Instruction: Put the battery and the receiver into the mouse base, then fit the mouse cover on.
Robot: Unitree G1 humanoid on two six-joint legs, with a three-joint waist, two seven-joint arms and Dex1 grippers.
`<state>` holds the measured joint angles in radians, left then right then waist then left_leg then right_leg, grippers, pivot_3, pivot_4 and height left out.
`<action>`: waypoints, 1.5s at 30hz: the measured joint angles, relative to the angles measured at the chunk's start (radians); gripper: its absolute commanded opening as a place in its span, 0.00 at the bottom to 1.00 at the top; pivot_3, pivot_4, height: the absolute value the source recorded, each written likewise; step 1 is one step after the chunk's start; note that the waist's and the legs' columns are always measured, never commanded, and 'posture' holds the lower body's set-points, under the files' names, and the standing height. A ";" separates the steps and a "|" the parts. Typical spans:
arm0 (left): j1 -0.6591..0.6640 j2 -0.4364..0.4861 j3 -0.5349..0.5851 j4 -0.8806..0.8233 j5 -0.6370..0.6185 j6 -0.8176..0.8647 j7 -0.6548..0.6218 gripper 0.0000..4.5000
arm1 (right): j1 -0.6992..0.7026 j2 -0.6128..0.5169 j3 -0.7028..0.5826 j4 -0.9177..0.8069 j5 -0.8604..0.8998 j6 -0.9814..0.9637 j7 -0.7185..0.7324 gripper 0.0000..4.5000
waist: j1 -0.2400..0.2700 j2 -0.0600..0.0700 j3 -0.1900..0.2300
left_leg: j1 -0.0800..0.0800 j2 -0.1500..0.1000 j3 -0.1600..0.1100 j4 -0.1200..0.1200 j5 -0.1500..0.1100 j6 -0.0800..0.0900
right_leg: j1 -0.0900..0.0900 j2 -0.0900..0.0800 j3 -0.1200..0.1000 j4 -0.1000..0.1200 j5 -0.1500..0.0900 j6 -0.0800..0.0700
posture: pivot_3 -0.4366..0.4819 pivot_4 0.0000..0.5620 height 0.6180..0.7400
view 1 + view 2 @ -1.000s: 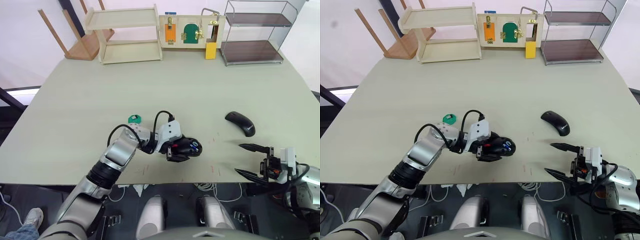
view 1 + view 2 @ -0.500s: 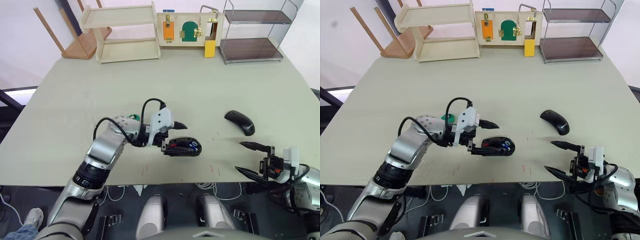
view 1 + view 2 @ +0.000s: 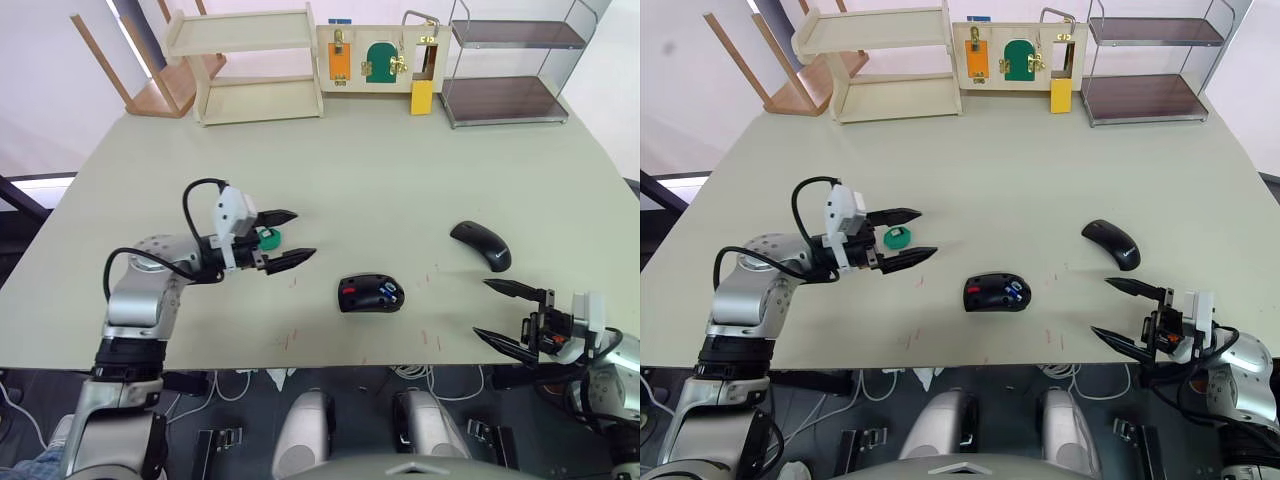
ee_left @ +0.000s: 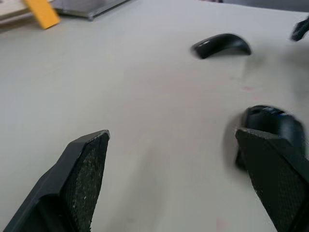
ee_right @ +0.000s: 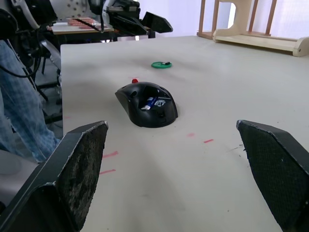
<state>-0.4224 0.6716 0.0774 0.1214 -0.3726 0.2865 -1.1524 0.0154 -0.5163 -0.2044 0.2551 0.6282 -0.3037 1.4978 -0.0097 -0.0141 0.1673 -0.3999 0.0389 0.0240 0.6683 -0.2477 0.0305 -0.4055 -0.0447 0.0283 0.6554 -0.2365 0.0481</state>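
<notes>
Pulling my left claw [image 3: 288,236] back, released and empty, off the base [image 3: 370,294]; battery [image 3: 383,295] seated, cover [image 3: 481,245] next.

A robot test lab: latch board [image 3: 380,58] and racks on a table [image 3: 400,170].

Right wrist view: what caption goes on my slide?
Open mouse base with blue battery inside, framed between two spread fingers.

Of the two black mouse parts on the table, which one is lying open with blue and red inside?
The mouse base, the one nearer the table's middle; the mouse cover, toward the robot's right, is smooth and closed.
</notes>
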 measured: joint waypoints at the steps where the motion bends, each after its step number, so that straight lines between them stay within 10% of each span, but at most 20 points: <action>1: -0.030 0.012 -0.002 0.087 0.014 -0.058 -0.034 0.99 | -0.005 0.005 0.000 0.000 -0.001 0.000 -0.001 1.00 | 0.000 0.000 0.000 | 0.000 0.000 0.002 0.000 0.000 0.000 | 0.000 0.000 -0.001 0.000 0.000 0.000 | 0.48 0.27 1.00; 13: -0.226 0.041 -0.013 0.578 0.104 -0.297 -0.166 0.99 | 0.002 0.011 0.000 -0.014 -0.002 0.000 -0.019 1.00 | -0.001 -0.001 0.001 | -0.001 0.000 0.005 -0.001 0.000 0.000 | -0.001 0.000 -0.001 0.000 0.002 0.001 | 0.48 0.27 1.00; 45: -0.189 0.079 0.062 0.704 0.101 -0.424 -0.206 0.99 | 0.148 0.024 -0.064 -0.183 0.000 -0.012 -0.089 1.00 | 0.003 -0.005 0.003 | -0.002 0.001 0.007 0.000 0.000 0.000 | -0.003 0.000 -0.001 0.003 0.002 0.001 | 0.48 0.27 1.00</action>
<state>-0.6115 0.7510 0.1391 0.8254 -0.2717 -0.1371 -1.3582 0.1630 -0.4925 -0.2686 0.0718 0.6286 -0.3158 1.4088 -0.0069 -0.0186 0.1702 -0.4017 0.0394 0.0305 0.6681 -0.2477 0.0303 -0.4085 -0.0449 0.0277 0.6586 -0.2343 0.0489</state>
